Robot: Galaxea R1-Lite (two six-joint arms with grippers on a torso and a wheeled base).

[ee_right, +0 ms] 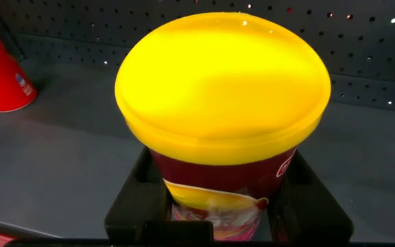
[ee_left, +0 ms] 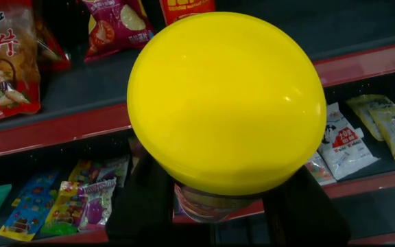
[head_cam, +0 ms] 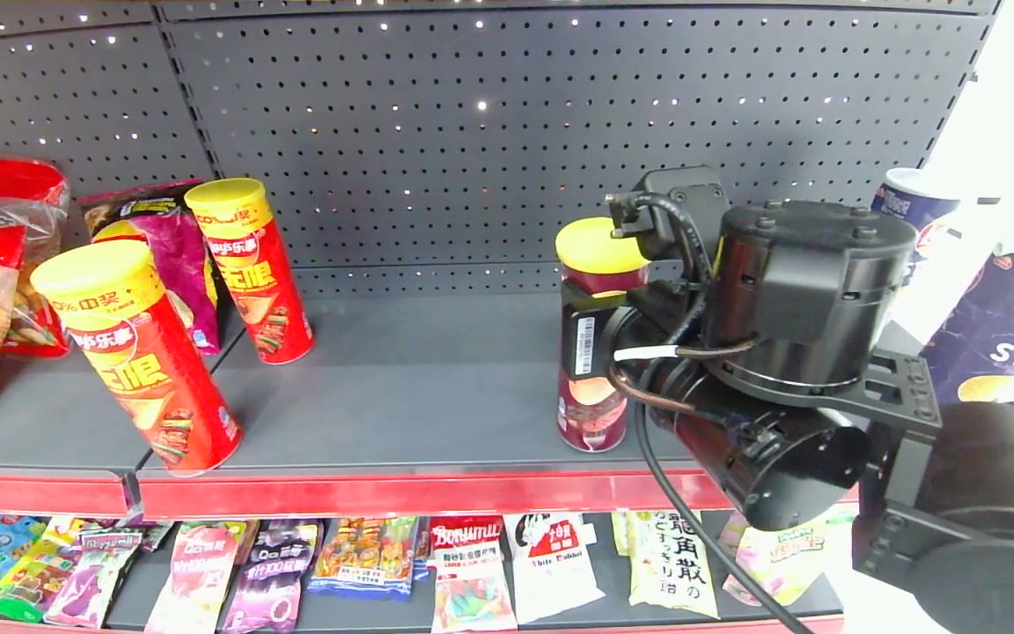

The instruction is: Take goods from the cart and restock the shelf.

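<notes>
On grey metal shelf deck (head_cam: 437, 387), close behind red front lip (head_cam: 401, 493): maroon cylindrical chip can with yellow plastic lid (head_cam: 593, 414), upright, clamped in right gripper (ee_right: 226, 206). Confirm base flat, open slowly, withdraw straight back. Left gripper (ee_left: 218, 209) closed round second yellow-lidded can (ee_left: 225, 96), before shelf.

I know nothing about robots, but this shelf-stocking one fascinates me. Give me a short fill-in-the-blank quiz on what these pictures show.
1. The right gripper holds a dark red can standing ____ on the shelf.
2. The shelf's front edge is ____.
3. Farther left on that shelf stand ____ bright red cans.
4. The left gripper holds a second can with a ____ lid.

Missing words: upright; red; two; yellow.
</notes>
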